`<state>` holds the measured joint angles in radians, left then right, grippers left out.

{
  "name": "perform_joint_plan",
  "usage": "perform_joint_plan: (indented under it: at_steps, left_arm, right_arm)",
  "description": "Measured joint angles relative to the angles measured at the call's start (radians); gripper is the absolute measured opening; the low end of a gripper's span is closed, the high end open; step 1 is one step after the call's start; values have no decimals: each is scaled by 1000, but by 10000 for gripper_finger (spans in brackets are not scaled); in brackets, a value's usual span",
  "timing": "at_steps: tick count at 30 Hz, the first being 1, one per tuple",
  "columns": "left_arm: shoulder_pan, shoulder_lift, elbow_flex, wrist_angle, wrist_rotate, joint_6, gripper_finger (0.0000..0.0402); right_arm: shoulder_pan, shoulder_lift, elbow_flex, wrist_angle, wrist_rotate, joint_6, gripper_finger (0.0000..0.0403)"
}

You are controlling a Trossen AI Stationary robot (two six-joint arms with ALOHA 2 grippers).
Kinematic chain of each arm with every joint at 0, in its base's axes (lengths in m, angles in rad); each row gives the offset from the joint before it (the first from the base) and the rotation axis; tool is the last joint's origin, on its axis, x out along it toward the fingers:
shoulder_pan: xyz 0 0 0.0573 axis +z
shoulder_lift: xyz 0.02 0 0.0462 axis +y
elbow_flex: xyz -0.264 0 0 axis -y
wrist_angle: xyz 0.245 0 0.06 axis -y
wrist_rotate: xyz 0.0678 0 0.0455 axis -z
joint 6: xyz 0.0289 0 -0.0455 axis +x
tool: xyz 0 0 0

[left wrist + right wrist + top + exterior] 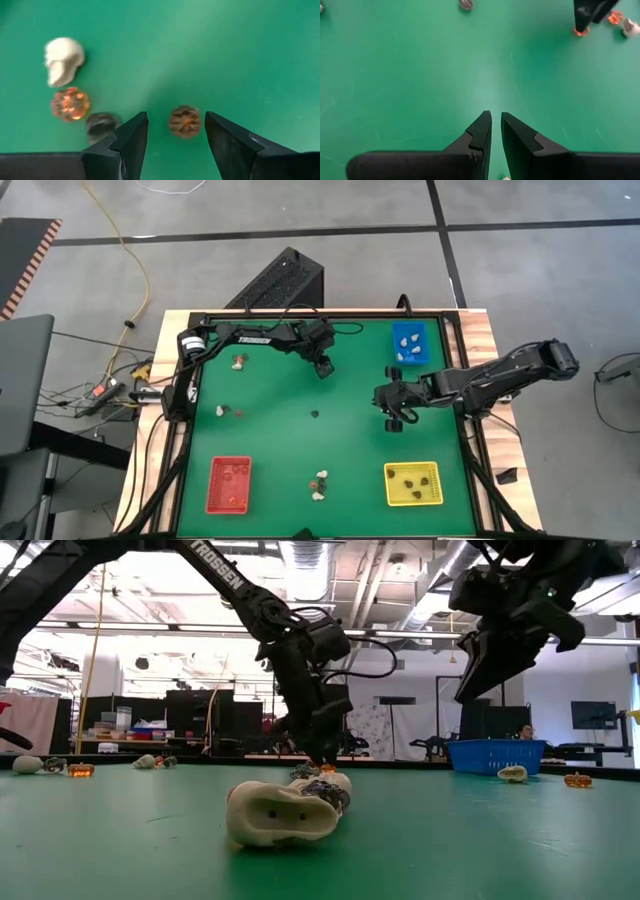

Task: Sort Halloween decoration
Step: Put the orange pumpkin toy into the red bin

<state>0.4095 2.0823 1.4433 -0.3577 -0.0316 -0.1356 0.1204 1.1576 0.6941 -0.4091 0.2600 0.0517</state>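
My left gripper (176,115) is low over the green mat, left of the blue tray (410,343). It is open, its fingers on either side of a reddish-brown trinket (184,121) that lies on the mat, with a gap on each side. Beside that trinket lie a whitish skull-shaped trinket (63,60), an orange one (70,103) and a dark one (100,122). My right gripper (393,420) hangs above the mat right of centre. It is shut, with only a thin slit between its fingers (482,127), and holds nothing that I can see.
A red tray (228,485) stands near left and a yellow tray (412,483) near right, both with trinkets inside. More trinkets lie at the mat's left (238,361), (225,411), centre (315,414) and near edge (320,480). A black frame rims the mat.
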Motion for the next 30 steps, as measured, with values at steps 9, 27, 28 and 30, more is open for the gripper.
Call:
perform_joint_plan:
  at_steps: [9,27,28,30]
  left_arm:
    - [3,-1,-3,-27,17,38,187]
    - [18,-2,-3,-17,49,78,187]
    - [17,-2,-3,-17,52,78,187]
    - [16,-2,-3,-17,53,81,187]
  right_arm:
    - [-35,0,-1,23,0,1,75]
    - [-35,0,-1,29,-25,3,75]
    - [-35,0,-1,29,-26,3,75]
    - [-35,0,-1,29,-27,3,76]
